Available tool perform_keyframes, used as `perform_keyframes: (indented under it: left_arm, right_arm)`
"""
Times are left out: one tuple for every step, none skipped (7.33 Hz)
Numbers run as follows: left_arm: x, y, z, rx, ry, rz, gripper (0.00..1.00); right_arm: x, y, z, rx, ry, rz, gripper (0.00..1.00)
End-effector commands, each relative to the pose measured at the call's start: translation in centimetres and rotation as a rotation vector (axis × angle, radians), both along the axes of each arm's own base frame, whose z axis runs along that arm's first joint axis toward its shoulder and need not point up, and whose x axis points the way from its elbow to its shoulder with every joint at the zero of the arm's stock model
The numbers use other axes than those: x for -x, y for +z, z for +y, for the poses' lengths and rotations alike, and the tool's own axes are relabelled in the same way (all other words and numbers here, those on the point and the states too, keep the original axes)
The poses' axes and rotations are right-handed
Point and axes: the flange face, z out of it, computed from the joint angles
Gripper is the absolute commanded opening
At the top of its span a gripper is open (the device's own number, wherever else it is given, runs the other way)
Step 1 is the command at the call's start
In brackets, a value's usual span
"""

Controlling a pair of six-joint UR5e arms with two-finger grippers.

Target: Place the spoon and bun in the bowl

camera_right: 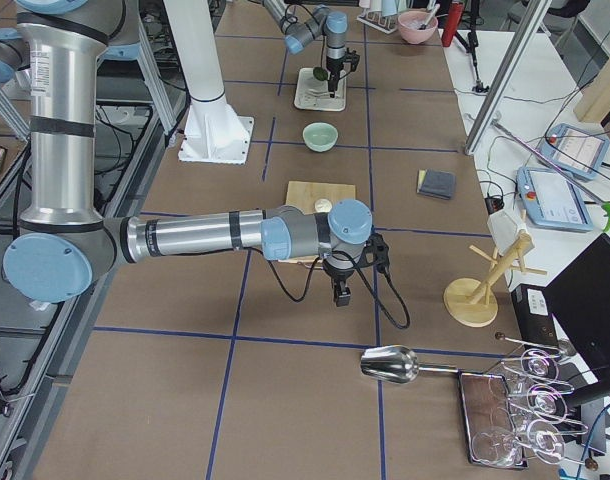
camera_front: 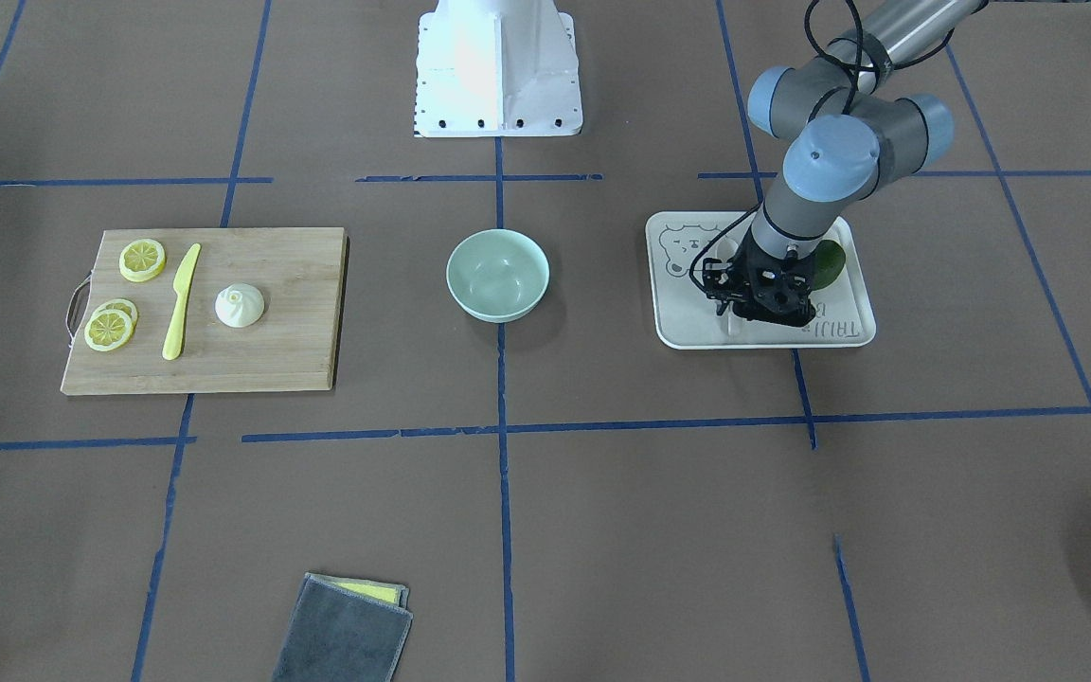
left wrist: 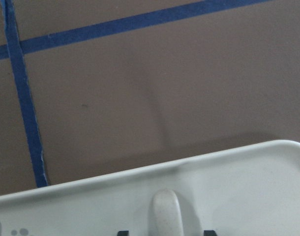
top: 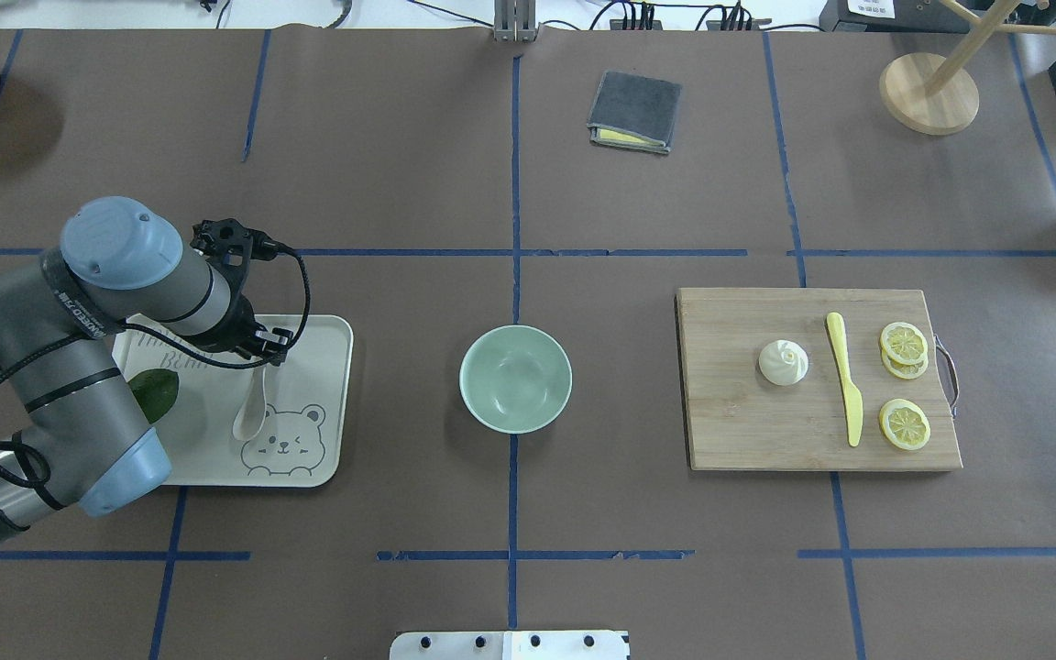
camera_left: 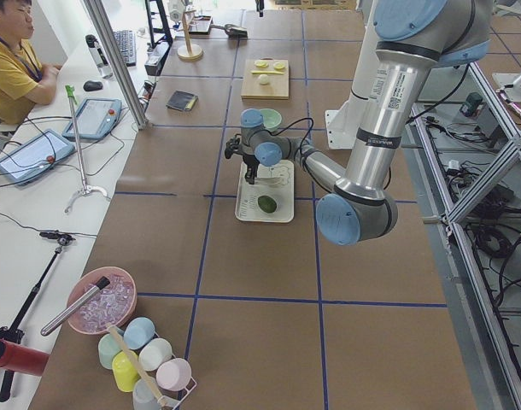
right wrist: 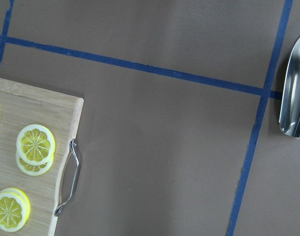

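My left hand (top: 265, 356) hangs low over the cream tray (top: 331, 367), right at the handle end of the spoon (top: 253, 403). The spoon lies flat on the tray, handle toward 12 o'clock and scoop toward 6 o'clock, just above the printed bear. From my left wrist camera the rounded handle tip (left wrist: 165, 214) sits between my two dark fingertips (left wrist: 122, 232). A gap shows on either side, so this hand is spread and straddles the handle without pinching it. A dark green item (top: 157, 394) rests on the tray at 9 o'clock of the spoon.

The bowl (top: 491, 403) stands on the surface at 3 o'clock of the tray, well apart from it, with nothing inside. Further toward 3 o'clock lies the wooden board (top: 739, 431). On it the bun (top: 783, 362) sits pleats up, at 9 o'clock of the yellow knife (top: 844, 380), with lemon slices (top: 904, 342) beyond the knife.

My right hand (camera_right: 342, 293) points down above the surface past the board's handle end, near a metal scoop (right wrist: 295, 93); I cannot tell whether its fingers are spread or pressed together
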Motion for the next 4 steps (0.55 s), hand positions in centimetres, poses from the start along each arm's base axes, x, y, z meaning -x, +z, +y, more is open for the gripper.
perform_keyframes:
  left_arm:
    - [-0.2,-0.2,0.2,-0.002,0.004,0.003,0.03]
    - [0.1,-1.2,0.5,-0.004,0.001,0.02,0.0]
    - [0.0,-2.4,1.0,0.021,0.032,0.057,0.0]
    - [0.0,-5.4,1.2,0.031,0.004,0.104,0.0]
  right_arm:
    - [0.0,0.2,-0.2,0.004,0.0,0.001,1.0]
    - [0.1,0.2,-0.4,0.002,0.0,0.002,1.0]
    - [0.1,0.1,-0.5,0.002,0.0,0.0,1.0]
    - [0.1,0.0,-0.5,0.0,0.001,0.0,1.0]
